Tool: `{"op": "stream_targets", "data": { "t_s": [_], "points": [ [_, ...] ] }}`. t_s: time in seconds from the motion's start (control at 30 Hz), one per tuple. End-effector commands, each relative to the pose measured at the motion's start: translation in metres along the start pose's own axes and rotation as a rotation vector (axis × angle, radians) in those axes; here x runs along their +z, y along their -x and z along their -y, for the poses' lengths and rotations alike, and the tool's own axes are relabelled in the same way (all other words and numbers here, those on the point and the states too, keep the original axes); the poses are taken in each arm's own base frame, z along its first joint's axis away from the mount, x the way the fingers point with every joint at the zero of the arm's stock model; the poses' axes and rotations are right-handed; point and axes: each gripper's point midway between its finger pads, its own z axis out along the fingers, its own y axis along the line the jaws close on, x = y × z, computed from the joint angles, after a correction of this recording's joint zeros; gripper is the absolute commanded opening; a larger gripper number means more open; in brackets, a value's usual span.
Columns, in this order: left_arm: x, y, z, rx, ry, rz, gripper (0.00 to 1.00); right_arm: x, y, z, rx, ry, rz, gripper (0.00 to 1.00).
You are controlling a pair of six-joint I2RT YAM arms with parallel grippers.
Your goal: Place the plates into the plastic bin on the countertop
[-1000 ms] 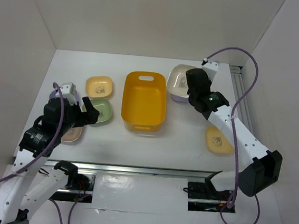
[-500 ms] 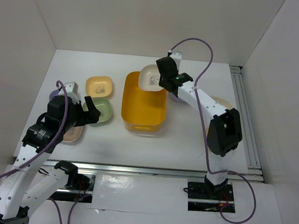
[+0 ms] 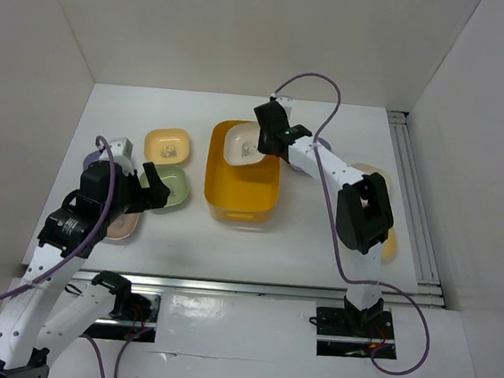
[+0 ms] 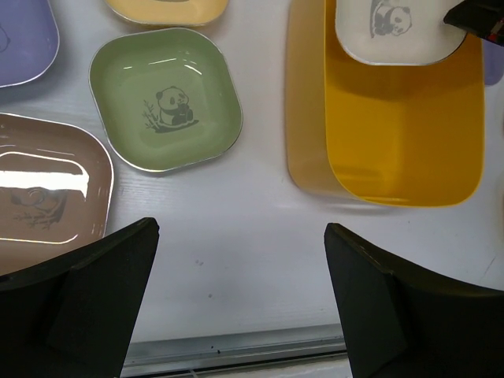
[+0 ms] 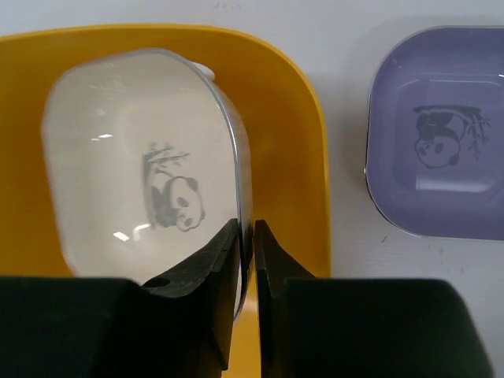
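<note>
My right gripper (image 3: 268,140) is shut on the rim of a cream plate (image 3: 241,143) and holds it tilted over the back of the orange plastic bin (image 3: 242,197). In the right wrist view the fingertips (image 5: 246,236) pinch the cream plate's (image 5: 142,173) edge above the bin (image 5: 287,142), with a purple plate (image 5: 441,165) on the countertop to the right. My left gripper (image 3: 149,188) is open and empty beside a green plate (image 3: 174,186). The left wrist view shows the green plate (image 4: 165,98), a pink plate (image 4: 47,185), a purple plate (image 4: 24,39) and the bin (image 4: 402,150).
A yellow plate (image 3: 168,145) lies behind the green one. Another yellow plate (image 3: 393,243) is mostly hidden under the right arm. White walls close the countertop (image 3: 310,239) on three sides. A metal rail (image 3: 415,169) runs along the right edge.
My right arm has swung left from the back-right plates, carrying the cream plate over the bin and lowering it towards the inside. The left arm has barely moved.
</note>
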Motion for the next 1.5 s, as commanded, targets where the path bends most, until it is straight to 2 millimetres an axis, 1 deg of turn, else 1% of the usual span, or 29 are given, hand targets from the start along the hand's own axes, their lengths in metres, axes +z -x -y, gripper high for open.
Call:
{"op": "stream_targets", "data": {
  "t_s": [0.0,0.03,0.1,0.13,0.17,0.2,0.23,0.27,0.37,0.4,0.43,0.47,0.5,0.53,0.57,0.6,0.67,0.7,0.73,0.77,0.8,0.83,0.93,1.0,1.2,1.23,1.3,1.43,1.47],
  "points": [
    [0.003,0.007,0.003,0.006,-0.006,0.019,1.0,0.003,0.006,-0.027,0.004,0.067,0.032,0.21],
    [0.003,0.008,0.002,-0.005,0.006,0.025,1.0,0.005,0.0,-0.031,-0.005,0.07,0.023,0.25],
    [0.006,0.007,0.0,-0.016,0.028,0.006,1.0,0.006,0.006,-0.035,-0.001,0.075,0.033,0.36],
    [0.005,0.005,-0.002,-0.045,0.041,0.002,1.0,0.007,0.0,-0.039,-0.021,0.079,0.025,0.48],
    [0.007,0.001,-0.005,-0.052,0.063,-0.017,1.0,0.006,0.005,-0.041,-0.017,0.084,0.035,0.56],
    [0.005,0.005,-0.007,-0.068,0.081,-0.005,1.0,0.003,0.002,-0.047,-0.025,0.094,0.034,0.59],
    [0.007,0.002,-0.009,-0.082,0.1,-0.019,1.0,-0.003,0.01,-0.05,-0.026,0.113,0.048,0.62],
    [0.01,0.001,-0.009,-0.109,0.105,-0.026,1.0,-0.005,0.01,-0.056,-0.028,0.125,0.056,0.69],
    [0.013,-0.003,-0.014,-0.175,0.152,-0.028,1.0,-0.044,0.031,-0.082,-0.056,0.199,0.122,0.85],
    [0.015,-0.003,-0.016,-0.188,0.167,-0.028,1.0,-0.055,0.036,-0.089,-0.063,0.229,0.141,0.98],
    [0.015,-0.004,-0.02,-0.201,0.19,-0.026,1.0,-0.066,0.04,-0.094,-0.072,0.247,0.156,1.0],
    [0.015,-0.004,-0.018,-0.236,0.19,-0.023,1.0,-0.089,0.048,-0.101,-0.078,0.28,0.185,1.0],
    [0.018,-0.008,-0.02,-0.25,0.202,-0.037,1.0,-0.099,0.056,-0.099,-0.079,0.291,0.21,1.0],
    [0.023,-0.012,-0.021,-0.263,0.203,-0.037,0.99,-0.108,0.051,-0.102,-0.084,0.309,0.216,1.0],
    [0.027,-0.013,-0.02,-0.279,0.201,-0.032,0.99,-0.135,0.064,-0.1,-0.076,0.334,0.264,1.0],
    [0.032,-0.016,-0.019,-0.29,0.196,-0.04,0.99,-0.145,0.067,-0.096,-0.076,0.342,0.283,1.0],
    [0.044,-0.027,-0.023,-0.295,0.217,-0.067,0.99,-0.159,0.06,-0.088,-0.086,0.355,0.295,1.0],
    [0.05,-0.023,-0.022,-0.306,0.22,-0.051,0.99,-0.183,0.069,-0.086,-0.083,0.395,0.335,1.0],
    [0.057,-0.027,-0.028,-0.311,0.268,-0.065,0.99,-0.193,0.067,-0.087,-0.09,0.413,0.351,1.0],
    [0.062,-0.028,-0.03,-0.308,0.283,-0.069,0.99,-0.192,0.054,-0.081,-0.104,0.416,0.327,1.0],
    [0.067,-0.032,-0.031,-0.325,0.299,-0.084,0.99,-0.21,0.057,-0.079,-0.107,0.441,0.358,1.0],
    [0.071,-0.033,-0.032,-0.332,0.314,-0.087,0.99,-0.216,0.051,-0.079,-0.115,0.46,0.352,1.0],
    [0.088,-0.045,-0.033,-0.335,0.348,-0.121,0.97,-0.224,0.041,-0.068,-0.122,0.471,0.359,1.0],
    [0.098,-0.054,-0.034,-0.351,0.381,-0.143,0.96,-0.219,0.029,-0.062,-0.133,0.461,0.339,1.0],
    [0.128,-0.063,-0.036,-0.367,0.41,-0.151,0.88,-0.213,0.009,-0.058,-0.165,0.474,0.298,1.0],
    [0.136,-0.073,-0.039,-0.358,0.43,-0.188,0.88,-0.213,0.009,-0.058,-0.165,0.474,0.298,1.0],
    [0.148,-0.066,-0.03,-0.352,0.403,-0.187,0.88,-0.211,-0.002,-0.056,-0.188,0.472,0.283,1.0],
    [0.164,-0.052,-0.02,-0.302,0.357,-0.165,0.88,-0.213,-0.004,-0.053,-0.184,0.476,0.29,1.0],
    [0.166,-0.042,-0.018,-0.297,0.343,-0.143,0.9,-0.213,-0.004,-0.053,-0.193,0.475,0.292,1.0]
  ]
}}
